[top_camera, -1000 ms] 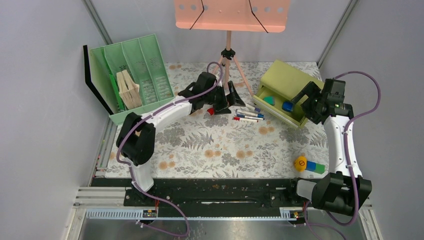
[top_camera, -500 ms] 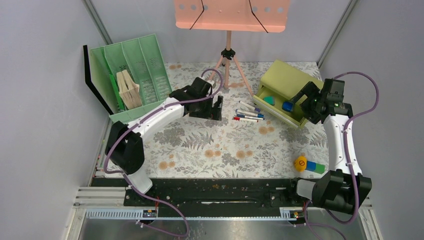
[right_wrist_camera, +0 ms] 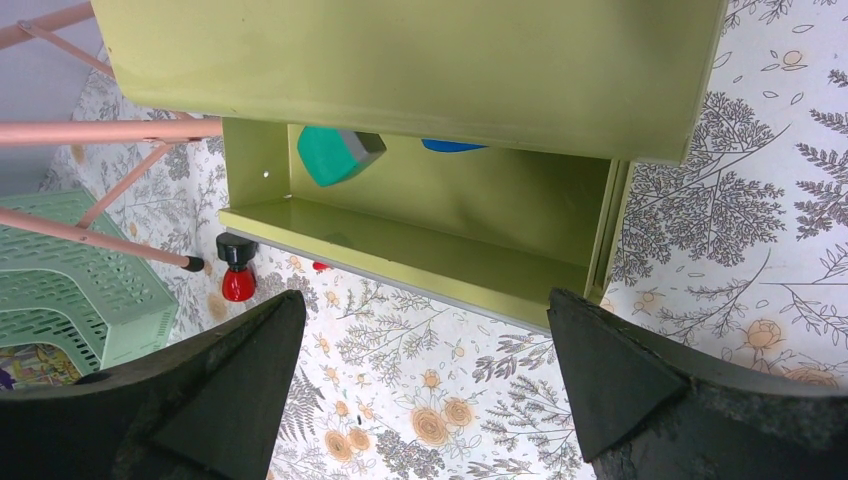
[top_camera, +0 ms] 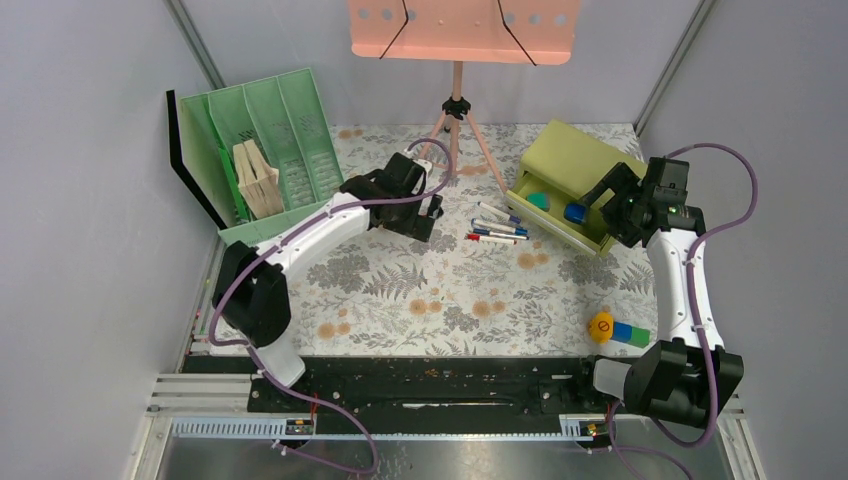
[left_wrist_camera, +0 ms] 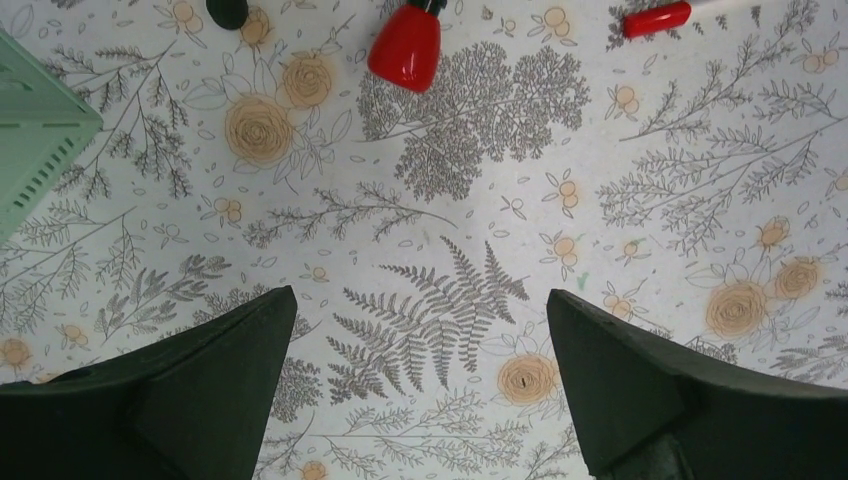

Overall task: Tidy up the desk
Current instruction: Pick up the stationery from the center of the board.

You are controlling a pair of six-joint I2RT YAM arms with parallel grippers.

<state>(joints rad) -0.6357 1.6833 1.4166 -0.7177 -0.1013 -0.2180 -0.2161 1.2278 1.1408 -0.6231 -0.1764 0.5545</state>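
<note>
Jaws on my left gripper (left_wrist_camera: 420,295) are wide and empty. It has backed off from the red bottle (left_wrist_camera: 405,45), away from the yellow-green drawer (right_wrist_camera: 420,60). My right gripper (right_wrist_camera: 425,295) hangs wide by the drawer. The desk (top_camera: 450,290) under the drawer is not tidy yet.

Green sorter (top_camera: 292,128), olive drawer (top_camera: 578,155), markers (top_camera: 497,229)

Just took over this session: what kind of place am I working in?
Likely a lab test cell staged as an office: grey panel walls, floral-print desk, green file organizer, pink music stand.
</note>
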